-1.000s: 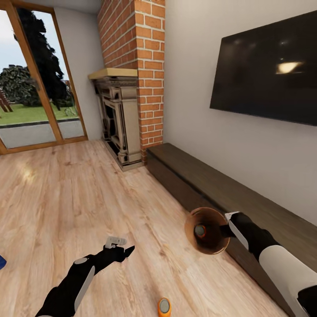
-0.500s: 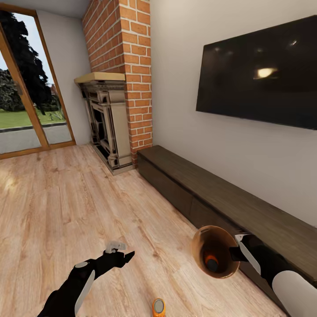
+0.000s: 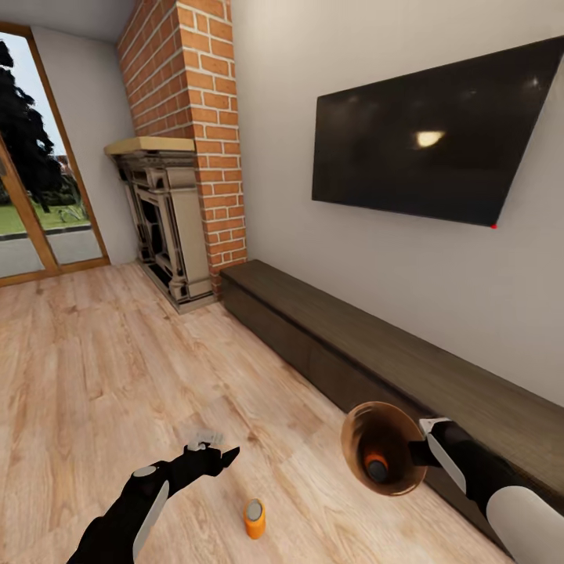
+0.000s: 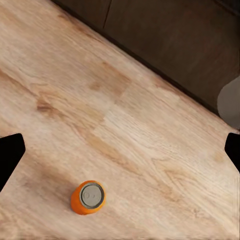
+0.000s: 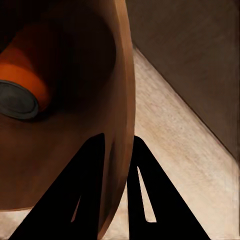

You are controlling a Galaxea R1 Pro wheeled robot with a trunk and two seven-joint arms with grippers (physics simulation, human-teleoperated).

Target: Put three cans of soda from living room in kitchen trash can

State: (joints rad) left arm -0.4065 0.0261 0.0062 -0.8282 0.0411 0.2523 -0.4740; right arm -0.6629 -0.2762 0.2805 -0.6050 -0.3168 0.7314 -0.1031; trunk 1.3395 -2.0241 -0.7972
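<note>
Gripping the bin's (image 3: 356, 442) rim, the right gripper (image 3: 419, 452) carries one orange can (image 3: 376, 465) inside; the left gripper (image 3: 213, 448) hangs spread above another can (image 3: 254, 518) on the floor (image 3: 94, 368).

place: probably a home living room | signs: brick fireplace (image 3: 168, 211), wall TV (image 3: 427, 141), wood floor (image 3: 94, 368), low cabinet (image 3: 376, 352)

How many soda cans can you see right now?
2. One orange can stands on the wood floor. Another orange can lies inside the bin that the right hand holds. More could be hidden.
</note>
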